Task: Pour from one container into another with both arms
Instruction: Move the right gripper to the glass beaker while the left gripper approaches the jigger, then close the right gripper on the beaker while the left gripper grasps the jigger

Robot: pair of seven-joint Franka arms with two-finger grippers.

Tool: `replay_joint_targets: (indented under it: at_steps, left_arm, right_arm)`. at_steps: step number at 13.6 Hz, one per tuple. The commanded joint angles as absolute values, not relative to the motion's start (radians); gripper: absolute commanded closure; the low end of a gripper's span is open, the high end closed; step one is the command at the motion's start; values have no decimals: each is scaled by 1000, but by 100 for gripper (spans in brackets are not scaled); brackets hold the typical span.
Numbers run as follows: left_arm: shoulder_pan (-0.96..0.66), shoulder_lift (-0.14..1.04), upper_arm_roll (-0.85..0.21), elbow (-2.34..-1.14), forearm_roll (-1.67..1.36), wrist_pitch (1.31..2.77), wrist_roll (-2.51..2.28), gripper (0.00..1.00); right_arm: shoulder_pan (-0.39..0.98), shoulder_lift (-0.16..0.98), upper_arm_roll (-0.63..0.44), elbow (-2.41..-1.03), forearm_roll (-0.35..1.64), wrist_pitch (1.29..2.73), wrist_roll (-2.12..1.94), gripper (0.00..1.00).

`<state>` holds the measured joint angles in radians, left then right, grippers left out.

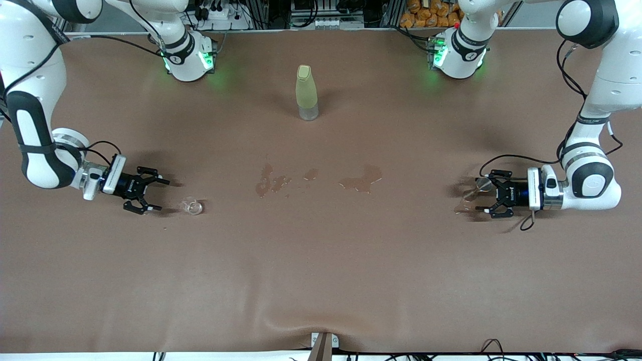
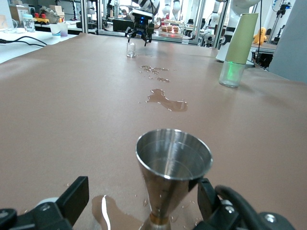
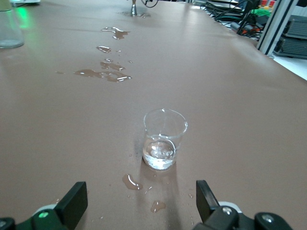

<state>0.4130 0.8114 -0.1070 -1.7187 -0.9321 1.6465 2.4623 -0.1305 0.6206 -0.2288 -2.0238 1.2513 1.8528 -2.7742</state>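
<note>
Nothing had been lifted yet: the glass cup (image 1: 193,206) stood on the counter (image 1: 321,281) at the wide-open, empty right pincer's (image 1: 150,193) three o'clock, the jigger (image 1: 477,193) stood between the gaping, empty left pincer's (image 1: 480,192) fingers, ungripped.

My right claw (image 1: 153,194) sits low at the right arm's end of the surface (image 1: 321,281), its fingers spread wide, empty. The tiny clear glass cup (image 1: 193,206) stands upright just beside its fingertips, apart from them. My left claw (image 1: 480,197) is low at the left arm's end, fingers also spread, with the shiny metal jigger (image 1: 476,190) standing at its tips; I cannot tell whether the fingers touch it. Wet patches (image 1: 321,180) darken the brown cloth between my two claws. The tall pale yellow-green bottle (image 1: 306,93) stands upright farther from the camera, near the middle.
</note>
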Motion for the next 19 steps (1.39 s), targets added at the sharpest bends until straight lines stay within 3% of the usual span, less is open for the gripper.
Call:
replay_joint_targets:
  at_steps: [1, 7, 11, 16, 19]
  left_arm:
    - [413, 819, -104, -1726, -957, 1654, 2497, 0]
    - [422, 838, -104, -1724, -957, 1654, 2510, 0]
    - [423, 838, -104, -1724, -957, 1654, 2513, 22]
    - [423, 836, -104, -1720, -956, 1652, 2514, 38]
    - [419, 830, -104, -1709, -953, 1652, 2513, 62]
  right_arm:
    - [-127, 666, -229, -2020, 1337, 1842, -2964, 0]
    - [-124, 707, -193, -2019, 1411, 1842, -2994, 0]
    - [-106, 738, -187, -2017, 1468, 1844, -3048, 0]
    - [-100, 755, -172, -2014, 1506, 1844, -3076, 0]
    - [-95, 759, -158, -2014, 1534, 1844, -3103, 0]
